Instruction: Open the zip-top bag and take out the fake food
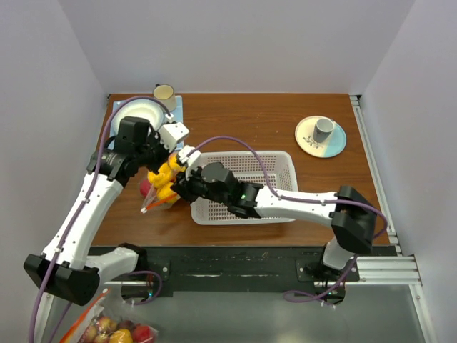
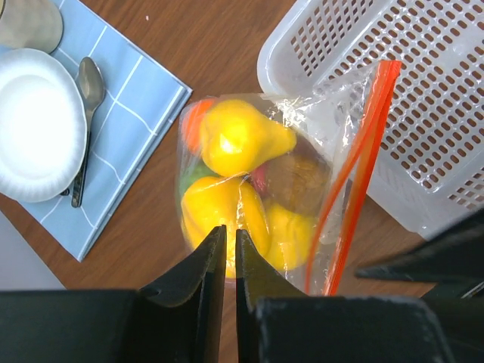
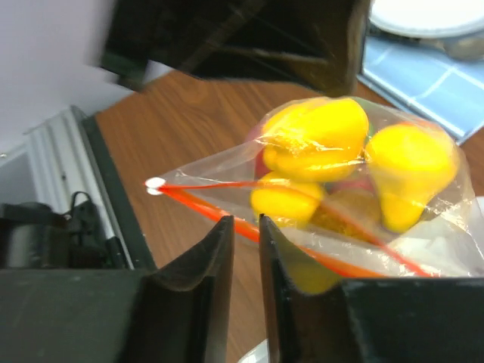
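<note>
"Where was the clear crinkly zip-top bag (image 1: 158, 191) of glossy yellow plastic fruit (image 2: 240, 140)?"

"Just left of the white perforated basket (image 1: 275, 171). The left fingers (image 2: 203, 265) pinched its plastic; the right fingers (image 3: 210, 257) were slightly open, with nothing pinched between them."

Robotics test cell, seen from my remote station: plain white panels (image 1: 235, 43) box in a wooden surface (image 1: 250, 121), with aluminium rails (image 1: 371, 161) framing its right edge. Two white arms, left (image 1: 86, 207) and right (image 1: 300, 204), are bolted to a black base plate (image 1: 235, 261) and trail purple cables (image 1: 230, 138). The props are staged — a white plate (image 2: 34, 125) on a blue cloth (image 2: 144, 91), glossy fake food (image 1: 166, 179).
</note>
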